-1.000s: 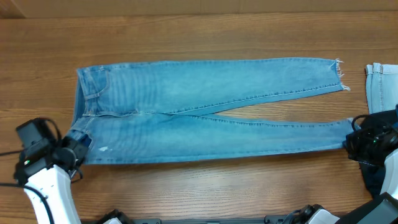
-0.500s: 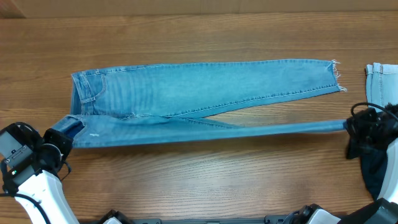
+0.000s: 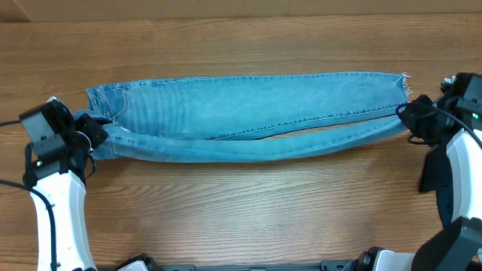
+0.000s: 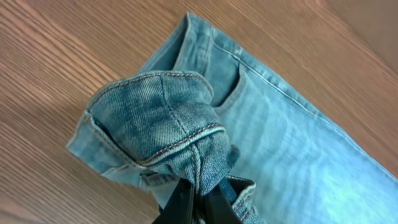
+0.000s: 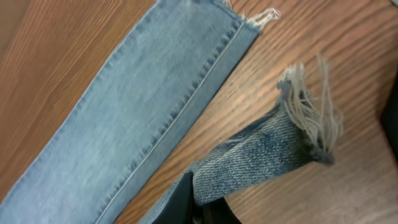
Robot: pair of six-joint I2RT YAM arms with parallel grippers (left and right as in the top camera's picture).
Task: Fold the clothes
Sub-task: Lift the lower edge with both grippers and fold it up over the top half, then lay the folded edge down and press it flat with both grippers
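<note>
1. While both claws are clamped on denim, the jeans (image 3: 248,113) lie stretched lengthwise across the table (image 3: 241,226) between them. The near leg (image 3: 256,147) is lifted and sagging, and the far leg (image 5: 143,99) lies flat.
2. Left claw (image 4: 198,205): pinched tight on a bunched waistband corner (image 4: 161,124). The wad sits just above its fingertips. The rest of the waist and a pocket lie flat beyond it.
3. Right claw (image 5: 198,211): closed on the end of the near leg. The frayed hem (image 5: 308,118) pokes out past the fingertips, off to its right and above the wood.
4. Risk: the right claw's bite looks narrow and close to the hem. Too much pull between the claws could slip the cloth out, and the leg would drop short.
5. Risk: the near leg sags midway between the claws. If they carry it over unevenly, it likely lands skewed or creased and off the far leg's edge.
6. Risk: the left claw's wad is thick, so letting go may leave a lump at the waist instead of a flat fold.
7. Around: the far leg lies ahead and left of the right claw, apart from the held hem, and only bare wood shows between them. A dark patch (image 5: 390,118) sits at the right claw's right side; I cannot tell what it is. Nothing visible blocks the way across.
</note>
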